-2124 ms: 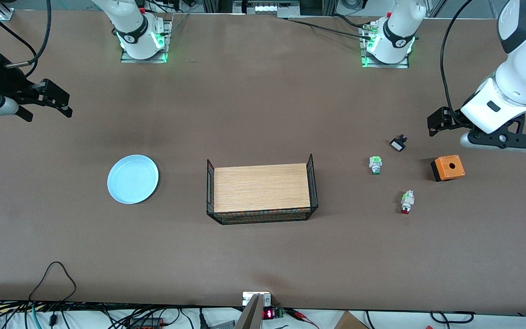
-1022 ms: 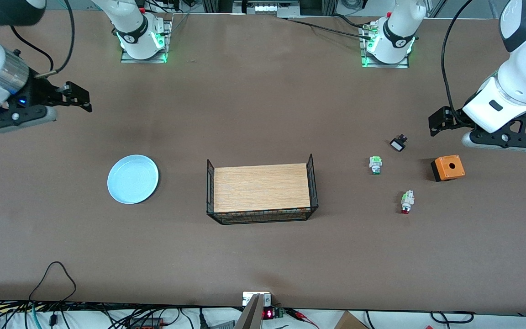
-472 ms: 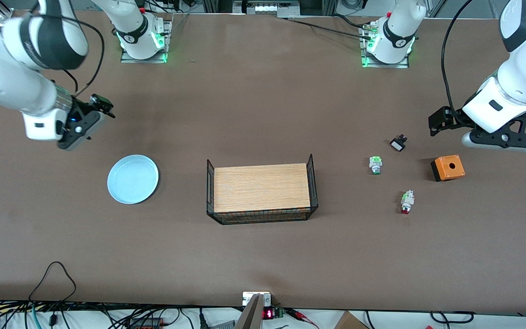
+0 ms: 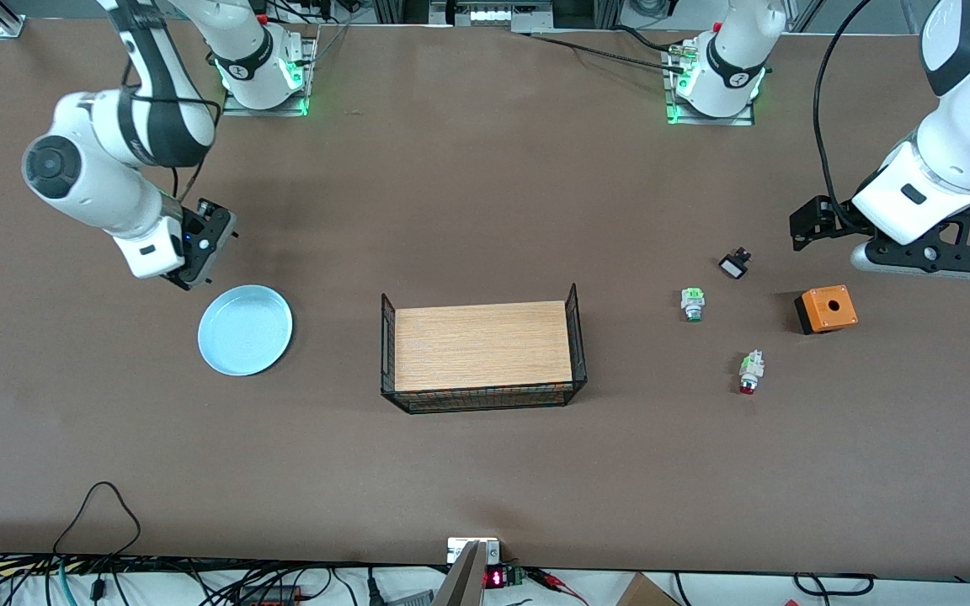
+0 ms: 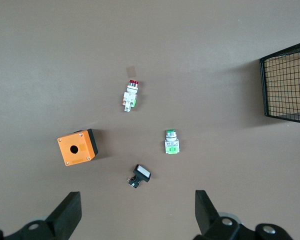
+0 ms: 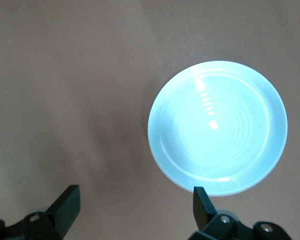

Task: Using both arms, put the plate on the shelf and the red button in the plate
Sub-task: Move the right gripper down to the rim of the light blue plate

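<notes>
Count of loose things around the wire basket point(image 4: 482, 358)

One basket; one plate point(image 4: 245, 329) toward the right arm's end from it; toward the left arm's end from it, two push-button switches, one red button point(image 4: 749, 371) and one green-capped switch point(image 4: 692, 303); one orange box point(image 4: 825, 309); one small black part point(image 4: 734, 265).

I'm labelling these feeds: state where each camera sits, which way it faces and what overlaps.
Front view: high across the table, facing both arms; plate, basket.
Left wrist view: looks down past open left gripper onto red button, orange box.
Right wrist view: looks down past open right gripper at the plate.
Shared: each wrist scene recurs in the front view.
</notes>
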